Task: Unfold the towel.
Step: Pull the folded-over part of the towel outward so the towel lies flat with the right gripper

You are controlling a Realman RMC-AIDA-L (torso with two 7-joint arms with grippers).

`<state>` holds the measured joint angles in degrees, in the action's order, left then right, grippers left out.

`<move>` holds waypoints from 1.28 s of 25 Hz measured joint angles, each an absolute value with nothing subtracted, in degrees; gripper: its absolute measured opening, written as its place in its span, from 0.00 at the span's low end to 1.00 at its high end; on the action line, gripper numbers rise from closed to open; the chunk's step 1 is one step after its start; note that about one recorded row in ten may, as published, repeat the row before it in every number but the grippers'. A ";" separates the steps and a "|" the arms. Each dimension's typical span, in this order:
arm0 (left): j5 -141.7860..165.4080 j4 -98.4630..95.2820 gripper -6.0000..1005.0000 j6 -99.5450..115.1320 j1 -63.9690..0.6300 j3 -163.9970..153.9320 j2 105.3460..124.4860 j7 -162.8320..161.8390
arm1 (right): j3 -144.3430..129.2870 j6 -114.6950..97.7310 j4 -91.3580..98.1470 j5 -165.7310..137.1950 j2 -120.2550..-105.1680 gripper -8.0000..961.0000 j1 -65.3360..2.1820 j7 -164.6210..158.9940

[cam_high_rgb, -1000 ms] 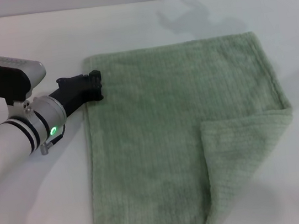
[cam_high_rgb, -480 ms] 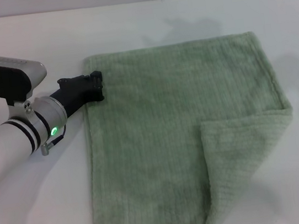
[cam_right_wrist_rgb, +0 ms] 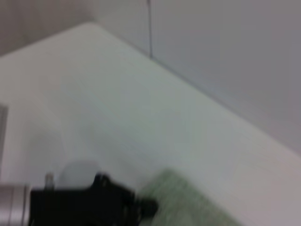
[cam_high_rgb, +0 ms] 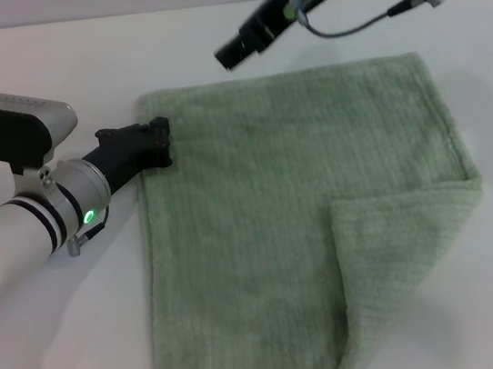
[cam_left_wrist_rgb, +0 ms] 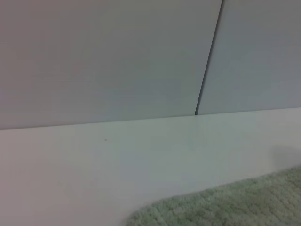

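Observation:
The pale green towel [cam_high_rgb: 259,210] lies flat on the white table, with its near right corner folded over into a flap [cam_high_rgb: 394,255]. My left gripper [cam_high_rgb: 161,139] rests at the towel's left edge, close to the far left corner. The left wrist view shows only that corner of the towel [cam_left_wrist_rgb: 225,207]. My right gripper [cam_high_rgb: 230,56] hangs above the table just beyond the towel's far edge, its arm reaching in from the upper right. In the right wrist view I see the left gripper [cam_right_wrist_rgb: 143,208] beside the towel's corner [cam_right_wrist_rgb: 183,195].
The white table [cam_high_rgb: 84,336] stretches around the towel on all sides. A grey wall with a dark seam [cam_left_wrist_rgb: 207,61] stands behind the table's far edge. A cable [cam_high_rgb: 370,18] loops from the right arm.
The right arm has swung in from the top right edge and now reaches leftward over the table beyond the towel. The left arm and the towel have not moved.

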<state>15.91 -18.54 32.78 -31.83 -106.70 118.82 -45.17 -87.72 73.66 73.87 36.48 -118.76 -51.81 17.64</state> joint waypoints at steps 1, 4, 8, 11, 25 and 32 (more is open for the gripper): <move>15.91 -18.55 0.00 32.78 -31.83 -106.70 118.82 -45.17 | -87.71 75.01 73.38 36.49 -118.74 0.79 -52.43 17.81; 15.91 -18.55 0.00 32.78 -31.81 -106.70 118.82 -45.18 | -87.69 78.86 71.06 36.50 -118.76 0.79 -54.19 18.47; 15.91 -18.55 0.00 32.78 -31.83 -106.70 118.82 -45.18 | -88.23 82.34 67.00 36.61 -119.04 0.79 -56.40 20.06; 15.91 -18.61 0.00 32.78 -31.88 -106.70 118.82 -45.18 | -88.35 83.14 65.16 36.89 -119.05 0.78 -57.10 20.53; 15.91 -18.64 0.00 32.77 -32.07 -106.66 118.83 -45.17 | -89.81 84.85 53.79 37.28 -119.27 0.78 -60.42 24.15; 15.91 -18.65 0.00 32.35 -32.14 -106.64 118.83 -45.17 | -90.78 87.14 51.08 37.80 -119.38 0.78 -61.45 25.51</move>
